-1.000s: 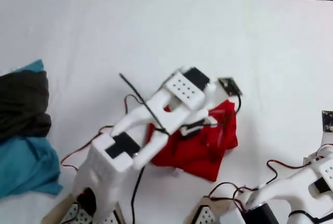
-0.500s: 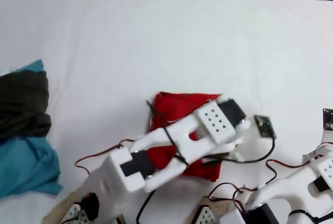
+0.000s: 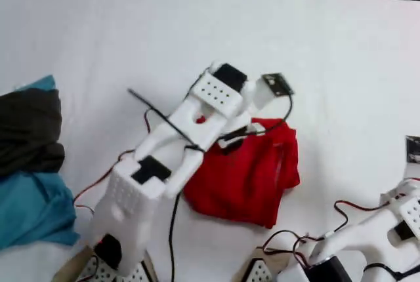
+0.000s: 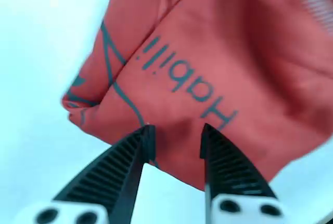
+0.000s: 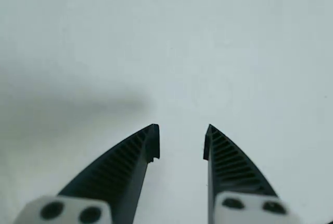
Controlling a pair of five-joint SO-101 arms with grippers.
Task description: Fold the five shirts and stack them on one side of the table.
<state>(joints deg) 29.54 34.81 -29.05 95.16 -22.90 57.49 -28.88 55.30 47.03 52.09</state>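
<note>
A red shirt (image 3: 249,174) with teal print lies bunched in a rough fold on the white table, near the front centre. My left arm (image 3: 177,144) stretches over its far left part. The left gripper (image 3: 235,139) hangs open just above the shirt's far edge. In the left wrist view its fingers (image 4: 130,166) stand apart over the hem of the red shirt (image 4: 218,52), holding nothing. My right arm (image 3: 367,236) rests at the front right corner. The right gripper (image 5: 181,135) is open over bare tablecloth.
At the left edge a black shirt (image 3: 29,128) lies on top of teal shirts (image 3: 33,213) in a pile. The white tablecloth (image 3: 262,39) runs bare across the back and right. Red and black cables (image 3: 308,233) trail near the arm bases.
The left arm swung to the shirt's near right side half a second ago, then came back to its far left edge. The red shirt now bulges further right. The right arm stayed still.
</note>
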